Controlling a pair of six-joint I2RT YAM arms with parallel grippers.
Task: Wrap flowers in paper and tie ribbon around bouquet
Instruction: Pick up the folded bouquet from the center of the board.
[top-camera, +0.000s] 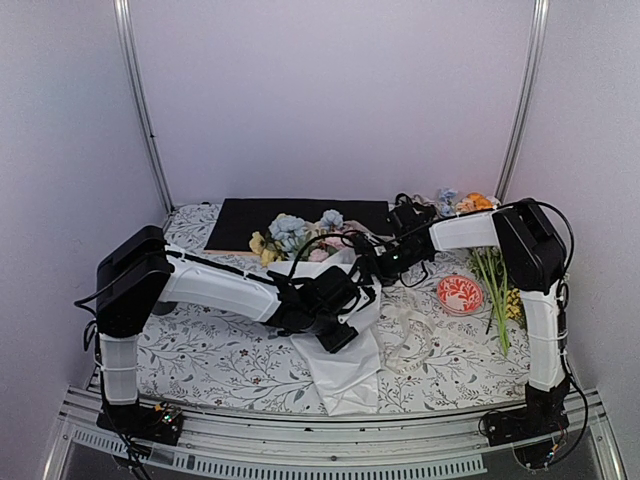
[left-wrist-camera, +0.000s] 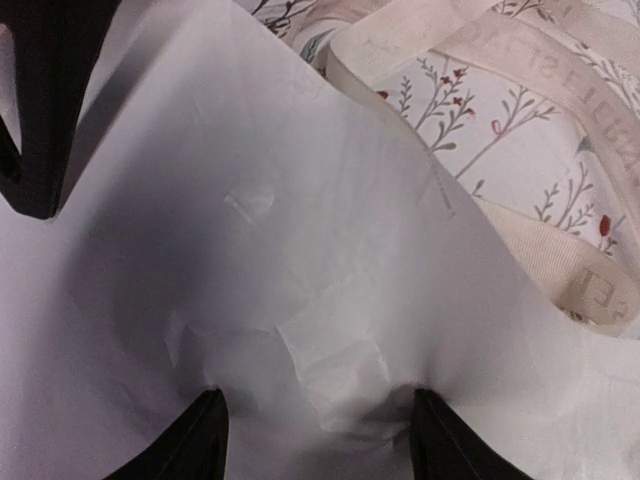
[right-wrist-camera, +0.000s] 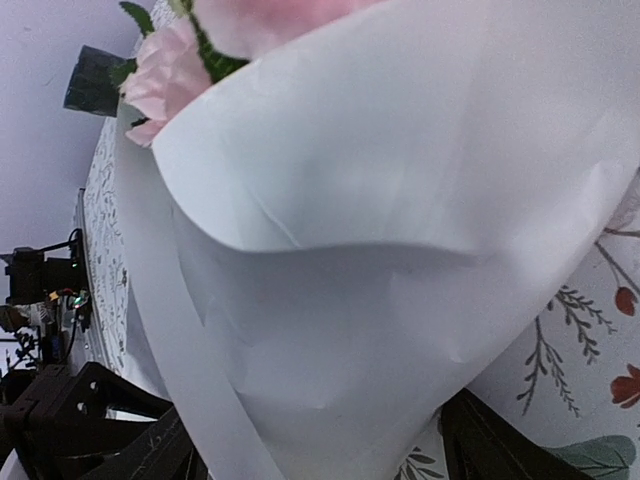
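The wrapping step looks still under way and the tying not yet begun. The paper (top-camera: 345, 365) lies as a rough cone in the middle of the tabletop (top-camera: 220, 355), its narrow tail towards the near edge. The flowers (top-camera: 290, 235) show blue, yellow and pink at the far, wide end. The left gripper (left-wrist-camera: 315, 400) stands with its jaws partly open, one on either side of a crumpled hump of paper. Its fingertips (left-wrist-camera: 205, 430) dent the sheet, which I judge to be a hold on the wrapped stems. The right gripper (right-wrist-camera: 320, 430) is at the cone's far right side, jaws spread wide. A curled flap of paper sits in the gap, pinched by neither finger. The ribbon (top-camera: 410, 335) lies loose in loops just right of the cone, near a red-and-white disc (top-camera: 460, 294). Next, the right arm probably needs to close on the curled flap and go on wrapping while the left stops the cone springing open. Pale capital letters run along the ribbon in the left wrist view. They are too faint and skewed to read as words.
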